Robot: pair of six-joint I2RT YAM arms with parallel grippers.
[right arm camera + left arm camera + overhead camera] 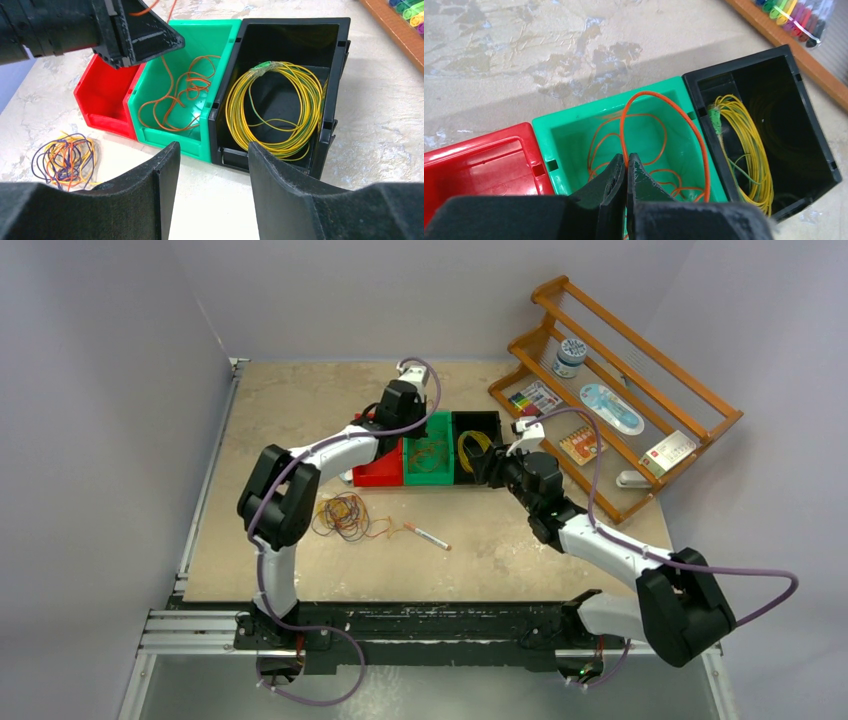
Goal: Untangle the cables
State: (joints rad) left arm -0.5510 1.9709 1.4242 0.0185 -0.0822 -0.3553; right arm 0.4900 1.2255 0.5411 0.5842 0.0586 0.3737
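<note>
The left tool (626, 162), pressed together, pinches one orange cable (664, 107) looping into the green bin (569, 137), the middle of three bins. The right tool (214, 165) is spread and empty. One yellow coil (272, 105) lies in the black bin (295, 22), and one cable tangle (65, 157) lies on the bench (380, 110).

Left end effector (626, 160) pinching orange cable (622, 125) over green bin (569, 145)

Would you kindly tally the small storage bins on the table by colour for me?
Red bin: 1
Green bin: 1
Black bin: 1
Total: 3
</note>
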